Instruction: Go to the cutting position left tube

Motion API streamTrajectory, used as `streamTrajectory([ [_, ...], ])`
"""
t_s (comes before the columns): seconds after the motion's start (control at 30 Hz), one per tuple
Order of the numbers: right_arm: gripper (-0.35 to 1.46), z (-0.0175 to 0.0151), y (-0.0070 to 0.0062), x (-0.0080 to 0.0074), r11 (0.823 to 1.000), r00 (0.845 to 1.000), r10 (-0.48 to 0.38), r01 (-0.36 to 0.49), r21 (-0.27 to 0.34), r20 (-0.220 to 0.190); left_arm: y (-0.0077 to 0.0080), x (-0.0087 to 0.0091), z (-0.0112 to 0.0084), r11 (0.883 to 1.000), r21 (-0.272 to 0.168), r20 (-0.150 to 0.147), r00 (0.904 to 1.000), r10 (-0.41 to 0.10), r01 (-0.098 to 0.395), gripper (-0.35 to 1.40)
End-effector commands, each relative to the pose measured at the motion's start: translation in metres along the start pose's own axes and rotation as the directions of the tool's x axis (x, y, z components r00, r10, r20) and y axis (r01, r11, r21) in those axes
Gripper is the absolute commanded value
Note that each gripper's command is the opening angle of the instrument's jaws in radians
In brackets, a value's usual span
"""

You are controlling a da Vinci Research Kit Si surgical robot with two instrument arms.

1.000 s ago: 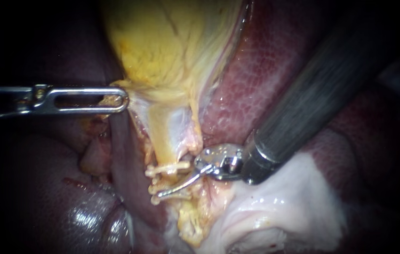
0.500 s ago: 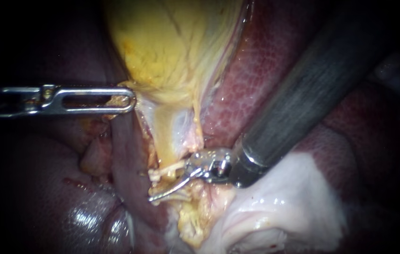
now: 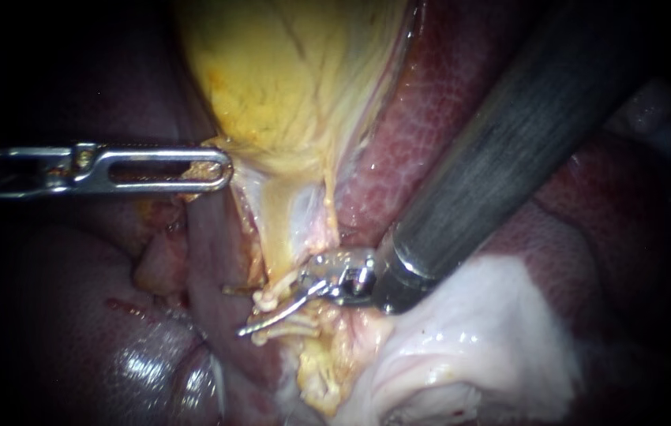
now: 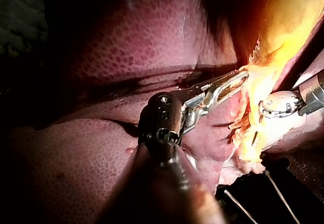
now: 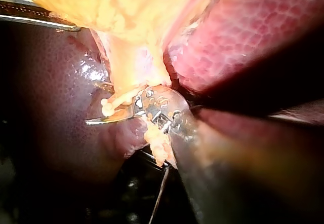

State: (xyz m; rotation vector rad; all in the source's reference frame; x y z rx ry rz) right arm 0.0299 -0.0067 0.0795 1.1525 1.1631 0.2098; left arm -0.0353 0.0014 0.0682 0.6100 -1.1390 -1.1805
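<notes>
The yellow gallbladder (image 3: 288,79) hangs in the upper middle against the red liver (image 3: 438,118). My left instrument (image 3: 225,170) has its slotted jaws shut on the gallbladder's lower edge, as the left wrist view confirms (image 4: 242,77). From the gallbladder's neck a pale tube (image 3: 276,237) runs down to two cream clips (image 3: 268,300) (image 3: 292,330). My right instrument (image 3: 235,312) reaches across the tube between those clips. Its blades are open: the lower one lies in front, and only the tip of the upper one shows behind the tube. The right wrist view shows one clip (image 5: 107,105) just above the lower blade.
White fatty tissue (image 3: 470,331) lies under the right instrument's thick dark shaft (image 3: 509,150). A dark red fold (image 3: 209,252) runs down just left of the clips. A glistening liver lobe (image 3: 75,315) fills the lower left.
My right instrument has slid leftward, and its blades now reach further across the tube between the clips. My left instrument has drawn the gallbladder's edge slightly to the right.
</notes>
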Motion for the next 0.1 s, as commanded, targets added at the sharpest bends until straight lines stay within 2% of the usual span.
streamTrajectory([
  [0.03, 1.18, -0.0001, 0.0, -0.0001, 1.0, 1.0, -0.001, 0.001, 0.0, 0.001, 0.0, 0.0, 0.0, 1.0, 0.0, 0.0, 1.0, 0.0, 0.0, -0.35],
  [0.1, 1.26, -0.0002, 0.0001, -0.0003, 1.0, 1.0, 0.005, -0.005, -0.015, -0.007, 0.0, 0.0, -0.0001, 1.0, 0.0, 0.0, 1.0, 0.0, 0.0, -0.35],
])
